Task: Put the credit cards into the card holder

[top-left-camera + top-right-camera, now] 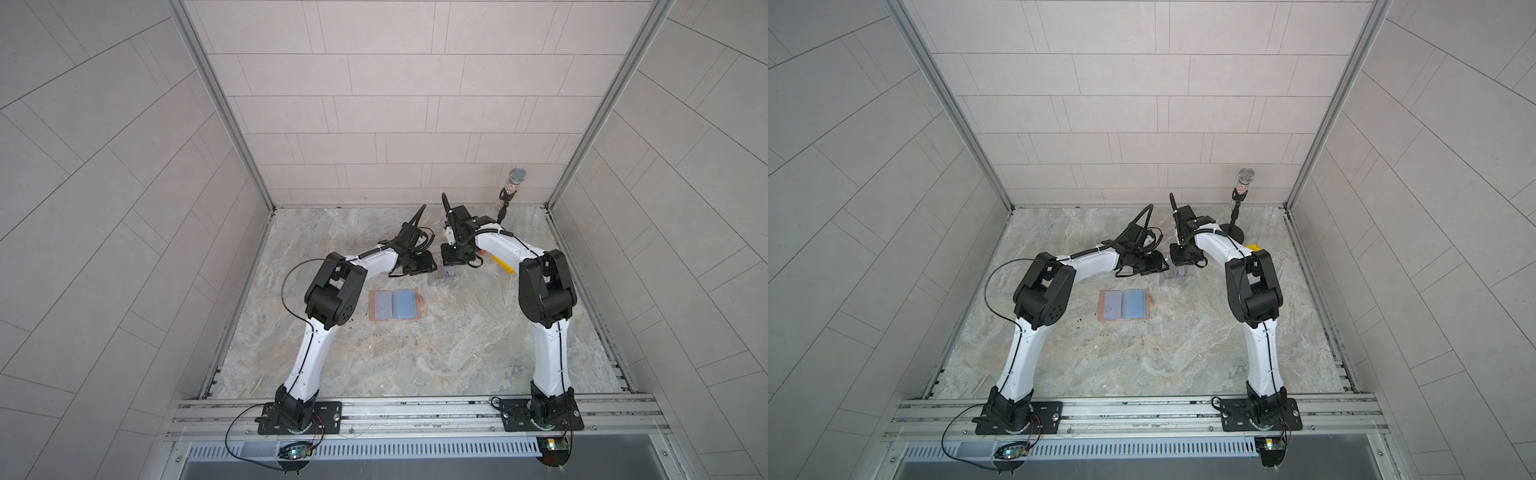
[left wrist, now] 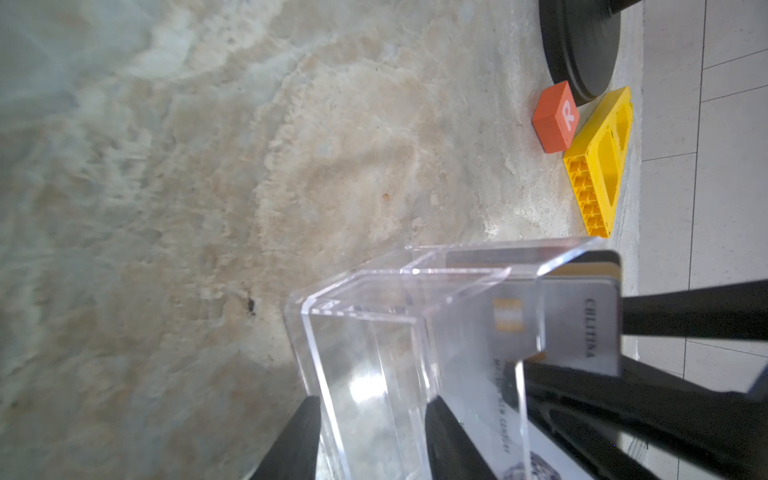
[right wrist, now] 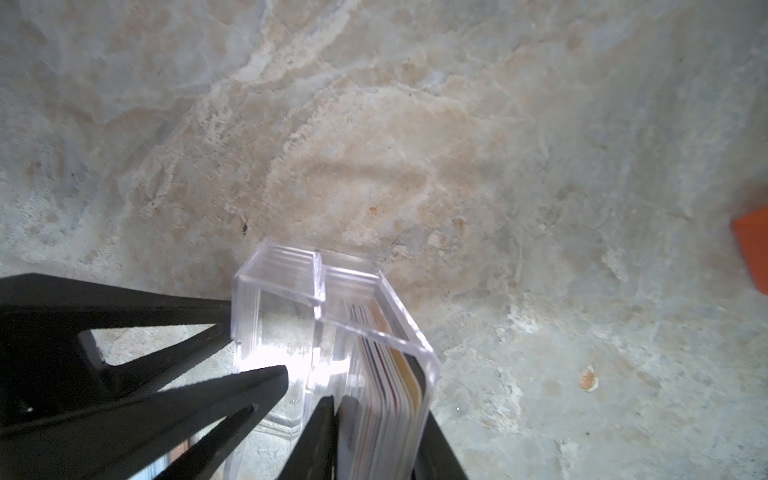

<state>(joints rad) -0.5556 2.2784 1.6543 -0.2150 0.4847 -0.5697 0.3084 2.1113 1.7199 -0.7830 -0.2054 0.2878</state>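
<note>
Bracing a clear acrylic two-compartment box (image 2: pixel 374 332) on the marble-patterned bench (image 1: pixel 415 365), the left hand (image 2: pixel 372 402) is clamped across the box's empty-looking smaller compartment, one black finger against each side wall. The right hand (image 3: pixel 378 409) hangs above with its fingers set on either side of the upright stack of thin plastic credit cards (image 2: pixel 582 328). Silver-grey, gold and black cards are among them, and the stack stands in the taller compartment with its top edges proud of the rim. Whether those fingers pinch the stack or merely flank it cannot be told. The tan-pink leather card holder (image 1: pixel 373 306) lies open and flat nearer the robot, well apart from the box, with both hands clear of it. The cards look light, stiff and slick, and likely to fan or slide against one another. The sound hold is therefore across the flat faces near the exposed top edge, on one card or a thin few, lifted straight up while the box, itself light and prone to tipping, is kept pinned.
</note>
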